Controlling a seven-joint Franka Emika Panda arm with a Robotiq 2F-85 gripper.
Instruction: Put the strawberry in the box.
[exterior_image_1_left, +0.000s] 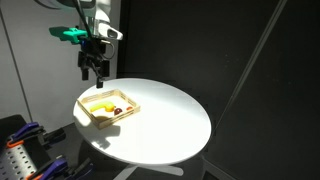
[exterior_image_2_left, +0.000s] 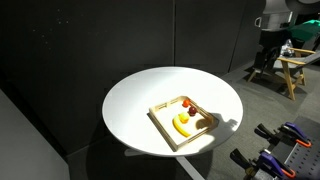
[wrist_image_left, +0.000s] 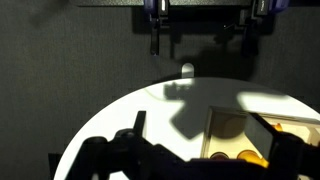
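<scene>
We judge the placing step done: the strawberry (exterior_image_2_left: 185, 103) lies inside the box (exterior_image_2_left: 163, 130), just left of frame centre on the round counter (exterior_image_2_left: 130, 100). Our gripper (exterior_image_1_left: 93, 68) hangs at upper left, wide and empty. Next we need only back clear.

A yellow banana (exterior_image_2_left: 181, 124) lies near the round white table's (exterior_image_2_left: 130, 100) edge.
</scene>
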